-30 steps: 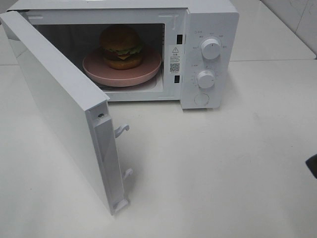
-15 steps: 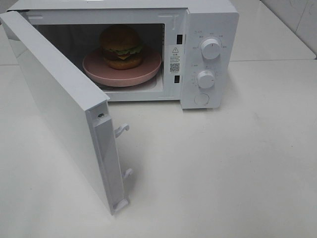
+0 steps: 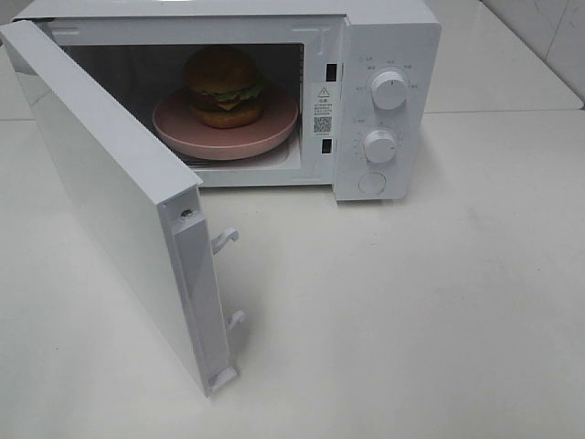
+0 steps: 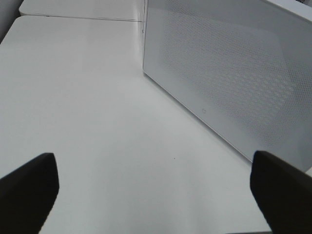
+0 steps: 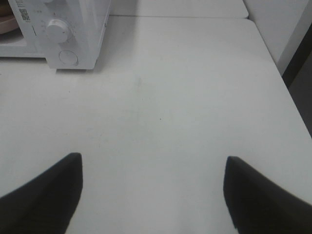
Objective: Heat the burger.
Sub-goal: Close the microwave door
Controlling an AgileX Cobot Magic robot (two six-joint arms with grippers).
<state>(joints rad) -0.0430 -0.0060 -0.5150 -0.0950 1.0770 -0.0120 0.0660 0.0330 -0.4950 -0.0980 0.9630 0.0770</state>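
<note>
The loading part of the job looks done: the burger sits on a pink plate inside the cavity of the microwave, roughly central on the plate and well back from the microwave's front opening. What is left, as I judge it, is everything that actually makes heat. The door stands swung wide out from the microwave's left side, its latch hooks pointing back toward the microwave's front and well apart from the slots they must enter, so it has to be pushed shut first. After that the two dials on the panel at the microwave's right, one above the other with a round button beneath, would need setting; their markings are too small to read, so I cannot tell where they point. Neither arm shows in the high view. The left pincer is spread wide and empty over the worktop, on the outer side of the microwave's open door, facing its perforated window and apart from it, which seems a fair place to begin a closing push. The right pincer is also wide and holds nothing, out in front of the microwave's dial panel and well apart from it.
</note>
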